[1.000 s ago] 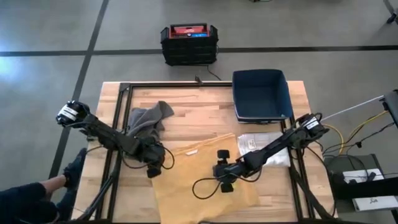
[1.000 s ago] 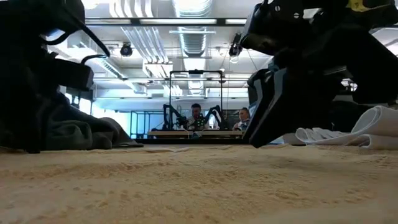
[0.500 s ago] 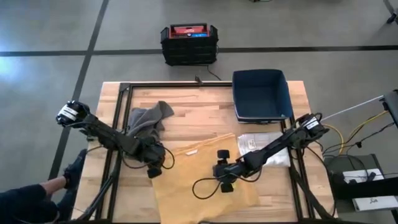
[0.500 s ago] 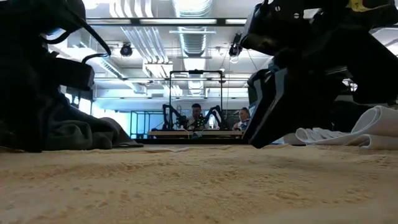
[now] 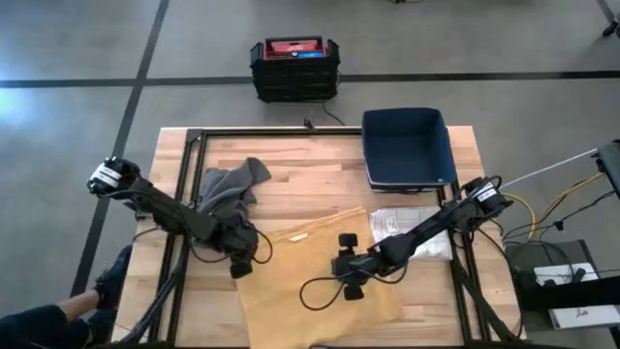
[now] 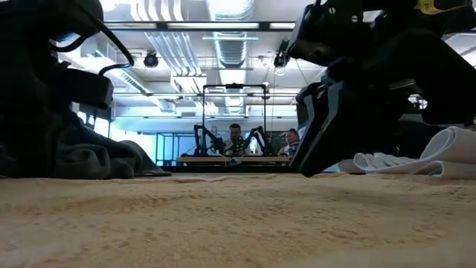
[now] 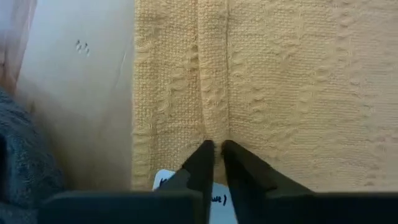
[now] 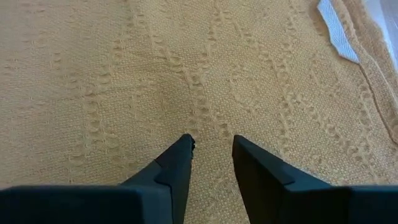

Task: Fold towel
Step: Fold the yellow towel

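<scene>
A yellow towel (image 5: pixel 325 276) is seen spread on the near half of the wooden table (image 5: pixel 310 184) in the high view, its near edge hanging past the table's front. The left gripper (image 5: pixel 240 260) is lowered onto the towel's left edge, at about 9 o'clock from the cloth's centre; in the left wrist view its fingers (image 7: pixel 200 163) are pressed nearly together with a raised ridge of the yellow weave pinched between their tips. The right gripper (image 5: pixel 347 273) is set down on the towel close to its middle, and in the right wrist view its fingers (image 8: pixel 180 163) are held narrowly apart, tips resting on flat cloth with nothing gripped. A crumpled grey cloth (image 5: pixel 229 189) is found at about 11 o'clock from the towel, just beside the left arm. A dark blue bin (image 5: pixel 408 147) is placed at 1 o'clock, at the table's far right corner, and folded white cloths (image 5: pixel 412 231) lie at 3 o'clock, just beside the towel. Beyond the table, a black crate (image 5: pixel 294 68) stands on the floor at 12 o'clock.
</scene>
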Robot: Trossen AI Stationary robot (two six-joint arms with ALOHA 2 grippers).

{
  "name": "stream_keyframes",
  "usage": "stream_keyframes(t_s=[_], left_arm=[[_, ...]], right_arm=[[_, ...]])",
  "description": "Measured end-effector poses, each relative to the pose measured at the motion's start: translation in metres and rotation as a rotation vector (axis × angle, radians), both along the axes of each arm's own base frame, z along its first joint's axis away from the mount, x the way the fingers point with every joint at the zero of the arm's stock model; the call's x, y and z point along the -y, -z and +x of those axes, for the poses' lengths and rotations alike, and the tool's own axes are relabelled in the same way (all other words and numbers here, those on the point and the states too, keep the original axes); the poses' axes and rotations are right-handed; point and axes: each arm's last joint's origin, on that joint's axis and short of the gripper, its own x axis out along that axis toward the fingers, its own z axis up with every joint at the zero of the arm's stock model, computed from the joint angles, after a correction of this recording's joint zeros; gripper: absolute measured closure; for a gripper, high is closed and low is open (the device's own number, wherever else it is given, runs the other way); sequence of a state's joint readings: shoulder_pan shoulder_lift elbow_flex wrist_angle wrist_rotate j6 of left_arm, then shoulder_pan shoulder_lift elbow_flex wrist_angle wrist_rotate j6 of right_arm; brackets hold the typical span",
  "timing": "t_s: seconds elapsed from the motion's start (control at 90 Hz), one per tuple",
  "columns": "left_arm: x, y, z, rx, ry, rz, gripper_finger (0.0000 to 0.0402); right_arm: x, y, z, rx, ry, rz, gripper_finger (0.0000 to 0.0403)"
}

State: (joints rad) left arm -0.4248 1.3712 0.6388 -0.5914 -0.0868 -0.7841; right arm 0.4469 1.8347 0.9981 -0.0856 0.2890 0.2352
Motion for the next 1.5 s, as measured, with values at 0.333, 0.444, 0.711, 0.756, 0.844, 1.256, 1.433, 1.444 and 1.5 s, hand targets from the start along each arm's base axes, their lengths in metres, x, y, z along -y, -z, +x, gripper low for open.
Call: stream_keyframes(t_s=[0.333, 0.444, 0.711, 0.756, 0.844, 1.256, 1.433, 1.444, 1.5], left_arm=[[0.000, -0.018, 0.002, -0.053, -0.007, 0.054, 0.0401], [0.000, -0.034, 0.005, -0.069, -0.010, 0.125, 0.0401], [-0.005, -0.037, 0.000, -0.112, -0.025, 0.214, 0.0401], [-0.006, -0.030, -0.002, -0.111, -0.041, 0.212, 0.0401], [-0.008, -0.019, -0.006, -0.107, -0.053, 0.218, 0.0402], [-0.013, -0.015, -0.008, -0.063, -0.073, 0.345, 0.0295], [-0.005, -0.026, -0.002, -0.056, -0.110, 0.238, 0.0222], [-0.004, -0.027, -0.001, -0.047, -0.110, 0.233, 0.0220], [0.002, -0.037, 0.004, -0.010, -0.101, 0.213, 0.0212]], right_arm=[[0.000, 0.000, -0.001, -0.009, -0.001, -0.005, 0.0334], [0.000, 0.000, -0.001, -0.009, -0.001, -0.005, 0.0344], [0.000, 0.000, -0.001, -0.010, -0.001, -0.005, 0.0360], [0.000, 0.000, -0.001, -0.010, -0.001, -0.005, 0.0362], [0.000, 0.001, -0.001, -0.011, -0.001, -0.005, 0.0364], [0.000, 0.001, -0.001, -0.012, 0.012, 0.008, 0.0329], [0.001, -0.009, -0.004, -0.039, -0.007, 0.027, 0.0294], [0.001, -0.011, -0.004, -0.043, -0.010, 0.030, 0.0292], [0.001, -0.022, -0.005, -0.063, -0.017, 0.036, 0.0281]])
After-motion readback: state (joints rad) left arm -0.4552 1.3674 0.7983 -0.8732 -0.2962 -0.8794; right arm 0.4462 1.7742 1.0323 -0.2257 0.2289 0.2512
